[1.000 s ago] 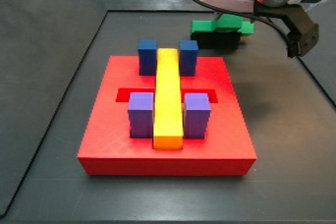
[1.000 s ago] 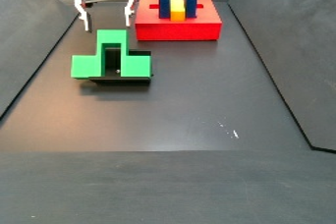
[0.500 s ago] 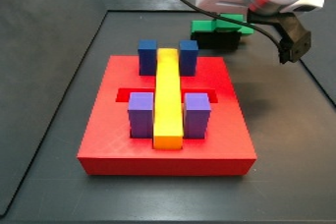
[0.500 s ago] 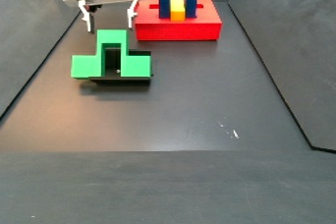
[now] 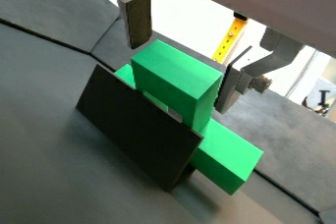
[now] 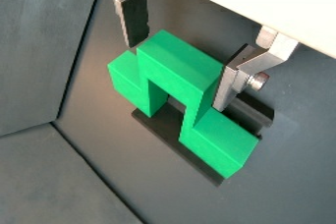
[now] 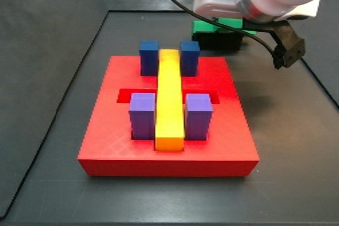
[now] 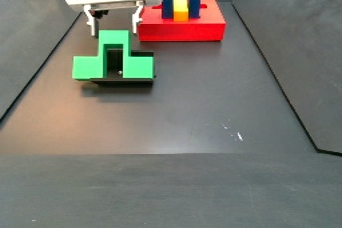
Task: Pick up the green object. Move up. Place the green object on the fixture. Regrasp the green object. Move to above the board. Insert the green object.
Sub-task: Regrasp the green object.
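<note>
- The floor is a dark, flat mat with low dark walls around it.
- In a side view, the green object (image 8: 114,60) sits on the fixture (image 8: 130,76), the small black stand, on the left part of the floor. It is well apart from the board.
- The gripper (image 8: 112,14) hangs just above the far end of the green object.
- Its two fingers are spread wide. They pinch nothing right now.
- In both wrist views, one finger (image 6: 133,16) is on one side of the raised green step and the other finger (image 6: 237,79) is on the other side. The green step is right between them.
- I cannot tell for sure if the pads touch the green sides yet. There looks to be a little gap on each side.
- The long way of the green object runs from one finger toward the other. So the fingers would close on its two narrow sides.
- I think the step now is to grab the green object again. The gripper looks lined up for that.
- To the right and farther back is the board (image 8: 187,30), red and flat, with a yellow bar (image 7: 169,96) and blue and purple blocks on it.
</note>
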### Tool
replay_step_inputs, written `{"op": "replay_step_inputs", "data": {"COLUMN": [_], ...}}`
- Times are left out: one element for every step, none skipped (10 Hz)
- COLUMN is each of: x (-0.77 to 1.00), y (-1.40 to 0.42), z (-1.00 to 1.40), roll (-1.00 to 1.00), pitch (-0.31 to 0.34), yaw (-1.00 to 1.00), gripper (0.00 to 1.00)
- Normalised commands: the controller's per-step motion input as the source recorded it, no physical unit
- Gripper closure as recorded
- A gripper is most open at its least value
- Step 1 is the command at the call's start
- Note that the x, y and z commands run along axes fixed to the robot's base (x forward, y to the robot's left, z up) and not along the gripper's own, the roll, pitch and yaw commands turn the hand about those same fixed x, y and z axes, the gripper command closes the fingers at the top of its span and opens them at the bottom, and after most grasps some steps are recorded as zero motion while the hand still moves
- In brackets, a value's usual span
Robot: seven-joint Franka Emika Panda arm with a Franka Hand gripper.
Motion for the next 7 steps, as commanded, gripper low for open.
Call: {"op": "replay_step_inputs", "data": {"x": [0.00,0.00,0.00,0.01,0.00,0.00,0.00], "y": [0.07,0.03,0.01,0.00,0.00,0.00,0.00], "z": [-0.17,-0.19,-0.15,-0.03,-0.02,-0.06,-0.03], "roll": [0.38,0.33,0.27,0.09,0.00,-0.05,0.00], "pitch": [0.000,0.000,0.000,0.000,0.000,0.037,0.051], "yaw": [0.01,0.01,0.03,0.03,0.00,0.00,0.00], "gripper": [0.00,0.00,0.00,0.00,0.00,0.00,0.00]}}
